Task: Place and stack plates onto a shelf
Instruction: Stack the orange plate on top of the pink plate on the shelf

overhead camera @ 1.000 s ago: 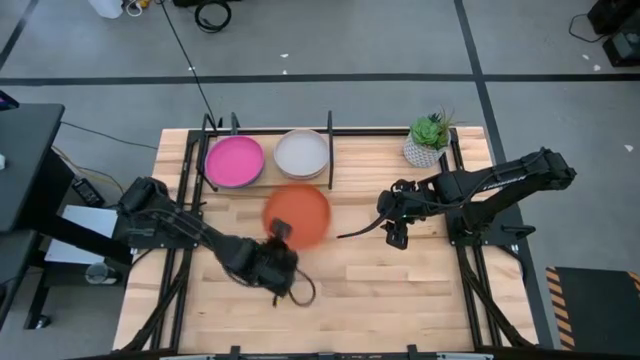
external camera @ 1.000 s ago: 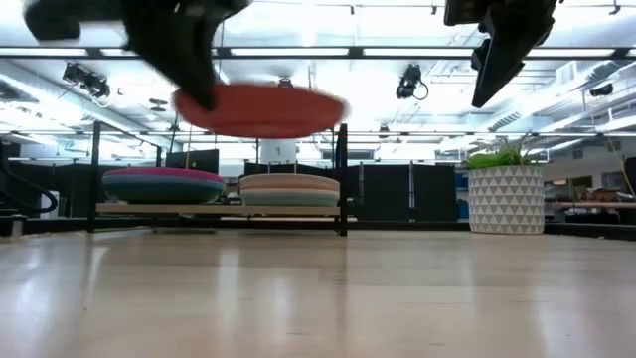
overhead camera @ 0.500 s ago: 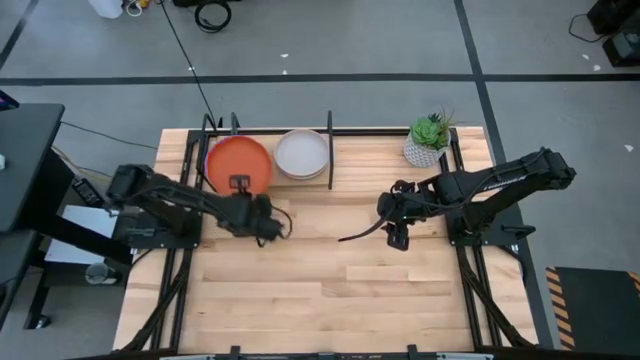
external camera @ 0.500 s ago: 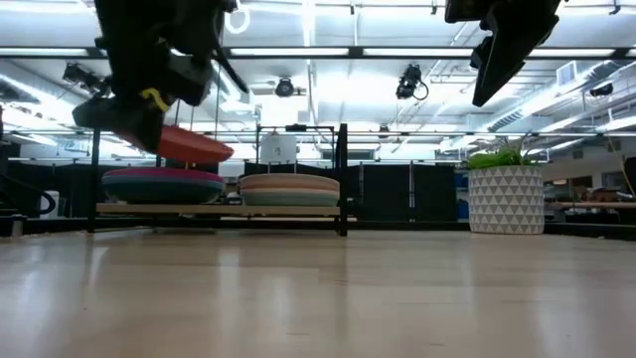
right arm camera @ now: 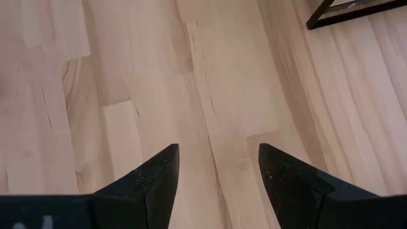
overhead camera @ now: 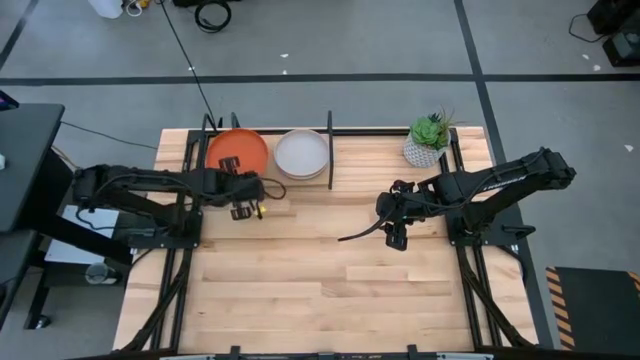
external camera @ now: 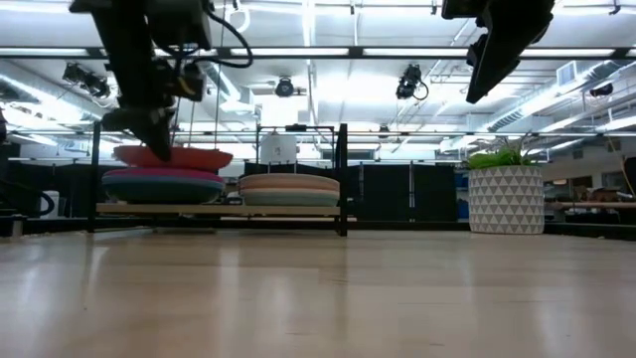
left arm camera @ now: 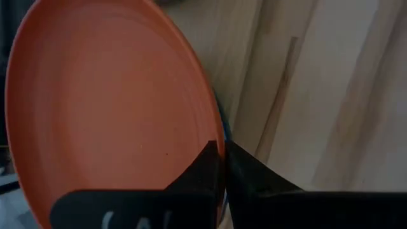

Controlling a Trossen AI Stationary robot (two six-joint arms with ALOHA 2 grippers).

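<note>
Orange plate (overhead camera: 238, 150) atop left stack pinched by left tool (overhead camera: 237, 187), two stacks, right tool (overhead camera: 391, 226) spread.

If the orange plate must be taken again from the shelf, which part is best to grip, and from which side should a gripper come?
Probably its front rim, coming from the open table side. The orange plate lies flat on top of the left stack in the shelf, so only its thin edge can be pinched, one finger above and one below. The left gripper is shut on that rim now. Posts and the cream plate block the sides.
</note>
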